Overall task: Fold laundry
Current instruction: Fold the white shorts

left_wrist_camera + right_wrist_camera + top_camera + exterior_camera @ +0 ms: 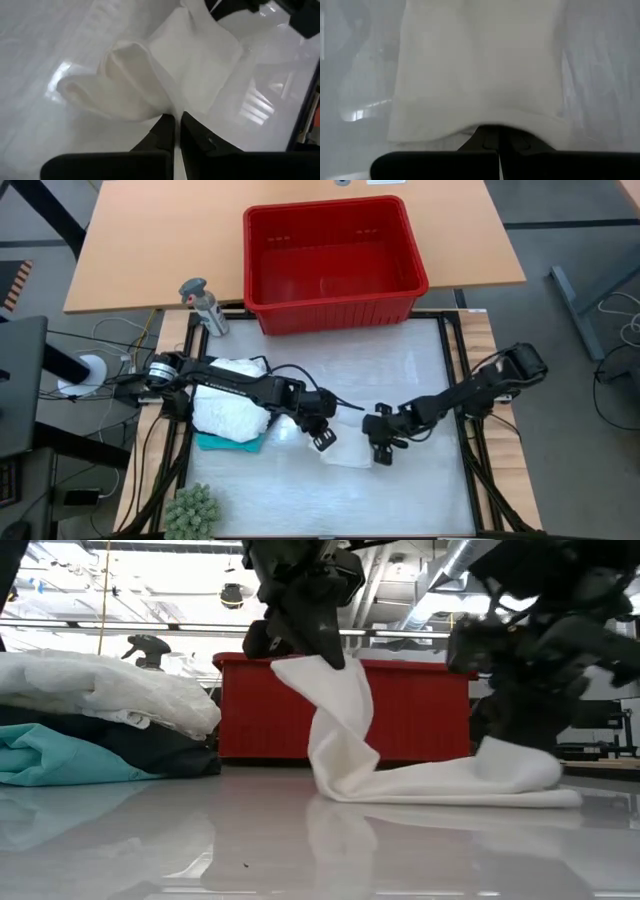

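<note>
I am gripping the white cloth at two edges: my left pincer is clamped on one edge and holding it raised above the bench, and my right pincer is clamped on the opposite edge, low at the bench surface. The thin fabric is at risk of slipping from either clamp, or bunching unevenly, if I am pulling unequally. Farther off, the remaining laundry pile is lying at the bench's left side, before the red basket.

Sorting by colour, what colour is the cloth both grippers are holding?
White cloth, clearest in the low view.
</note>
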